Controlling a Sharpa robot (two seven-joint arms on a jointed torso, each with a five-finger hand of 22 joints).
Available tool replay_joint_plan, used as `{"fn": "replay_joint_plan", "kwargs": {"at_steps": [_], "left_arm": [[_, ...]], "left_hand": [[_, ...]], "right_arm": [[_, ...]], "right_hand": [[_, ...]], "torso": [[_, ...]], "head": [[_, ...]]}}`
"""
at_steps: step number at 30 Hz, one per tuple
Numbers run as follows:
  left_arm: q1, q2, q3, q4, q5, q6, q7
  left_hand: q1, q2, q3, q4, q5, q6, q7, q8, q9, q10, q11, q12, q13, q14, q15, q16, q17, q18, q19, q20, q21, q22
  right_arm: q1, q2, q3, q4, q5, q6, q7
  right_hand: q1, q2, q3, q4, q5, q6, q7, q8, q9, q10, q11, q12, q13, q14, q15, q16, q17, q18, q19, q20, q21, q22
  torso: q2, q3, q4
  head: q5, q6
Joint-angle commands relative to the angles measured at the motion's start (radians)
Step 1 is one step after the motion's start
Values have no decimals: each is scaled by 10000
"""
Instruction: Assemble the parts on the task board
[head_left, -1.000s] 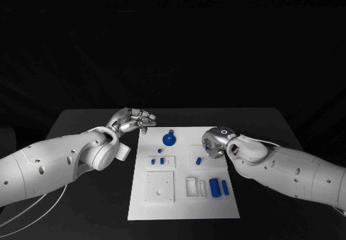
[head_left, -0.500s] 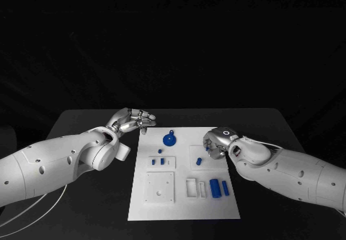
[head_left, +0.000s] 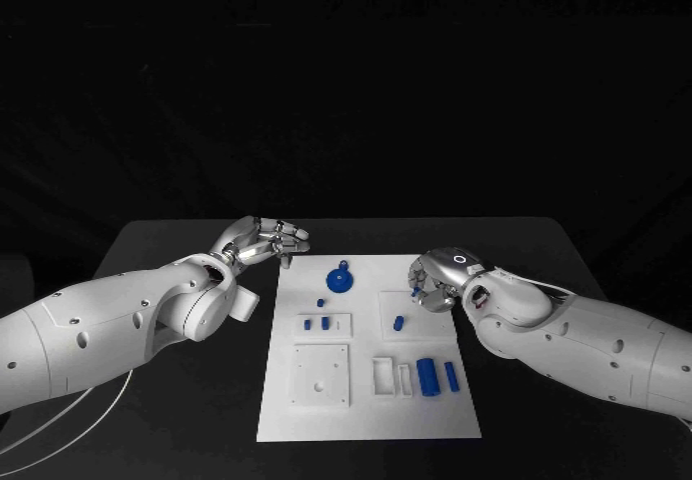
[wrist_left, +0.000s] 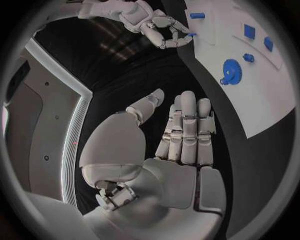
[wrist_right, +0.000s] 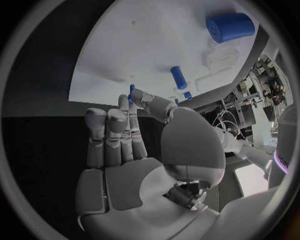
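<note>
The white task board (head_left: 368, 410) lies in the middle of the black table. On it are a blue gear (head_left: 338, 278), a small blue peg (head_left: 397, 322) and two blue cylinders (head_left: 428, 376). My right hand (head_left: 438, 277) hovers over the board's right edge and pinches a small blue part (wrist_right: 132, 92) between thumb and a finger. The left wrist view shows that right hand (wrist_left: 153, 22) pinching beside the board (wrist_left: 262, 95) and gear (wrist_left: 230, 69). My left hand (head_left: 268, 240) hangs off the board's far left corner, holding nothing, its fingers (wrist_left: 187, 125) side by side and the thumb apart.
A white square plate (head_left: 320, 375) and a white frame (head_left: 385, 375) sit on the board's near half. Two small blue pieces stand in a white block (head_left: 323, 323). A tiny blue stud (head_left: 320, 301) is near the gear. Black table lies either side.
My right hand has risen slightly and drifted away from the board's middle with the small blue part. The left hand has stayed put.
</note>
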Motion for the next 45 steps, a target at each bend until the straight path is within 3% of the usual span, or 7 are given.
{"fn": "replay_joint_plan", "kwargs": {"at_steps": [1,7,15,21,25,38,45], "left_arm": [[14,14,7,-4,115,8,146],[14,5,7,-62,204,-9,149],[14,100,7,-151,241,-55,160],[14,191,7,-244,327,-178,161],[15,308,5,-352,437,-210,143],[30,578,5,-491,454,-275,74],[36,673,5,-463,455,-270,62]], "left_hand": [[-76,12,-51,1,-10,-97,0,-16,-11,-87,13,-61,-4,60,-2,-36,19,302,95,-31,-42,16],[-85,11,-56,6,-13,-104,3,-17,-12,-97,16,-60,-5,62,1,-41,25,303,99,-28,-46,17],[-90,13,-58,10,-13,-108,5,-17,-13,-103,17,-58,-4,63,3,-45,31,304,102,-26,-50,19],[-92,15,-59,12,-13,-107,5,-15,-13,-105,18,-55,-4,63,4,-49,35,306,102,-25,-55,20],[-94,16,-59,13,-13,-105,5,-13,-12,-104,18,-53,-3,64,4,-51,37,306,102,-24,-57,20],[-104,23,-61,24,-12,-101,4,-8,-11,-102,17,-46,0,66,4,-57,46,307,105,-21,-63,23],[-109,25,-62,30,-12,-100,4,-5,-11,-103,18,-44,1,66,4,-60,51,307,106,-20,-66,25]], "right_arm": [[6,-158,107,341,176,-202,-46],[6,-386,347,1094,328,-278,-30],[4,-162,363,1763,261,-272,1],[-1,315,320,2029,58,-166,30],[-10,618,165,2169,-101,-115,53],[-193,1294,-684,2177,-810,198,20],[-430,1527,-906,2047,-1443,367,-70]], "right_hand": [[-57,-12,61,-16,-42,95,-8,33,19,373,111,29,18,-5,-76,35,-8,696,-51,-105,46,16],[-60,-22,70,-12,-32,104,-11,35,22,384,108,26,24,-3,-80,38,-7,696,-45,-109,47,20],[-60,-26,80,-9,-15,110,-14,35,25,394,104,21,29,-2,-83,41,-6,696,-38,-115,47,25],[-59,-24,88,-8,11,109,-15,31,27,396,103,11,33,-1,-84,43,-6,696,-32,-121,47,29],[-60,-22,89,-9,20,108,-14,29,27,396,104,7,34,-2,-84,43,-6,696,-31,-123,46,30],[-63,-16,89,-18,57,103,-13,22,30,396,105,-8,39,-3,-83,45,-6,696,-27,-130,43,36],[-59,-21,90,-29,61,107,-15,22,32,400,104,-13,42,-3,-84,46,-6,696,-26,-133,43,39]], "torso": [[-1,-11,15],[-15,-15,-19],[-28,-19,12],[-33,-54,25],[-73,-81,42],[-188,-197,42],[-163,-182,66]], "head": [[33,7],[118,43],[337,81],[542,89],[706,42],[1123,-221],[1184,-336]]}}
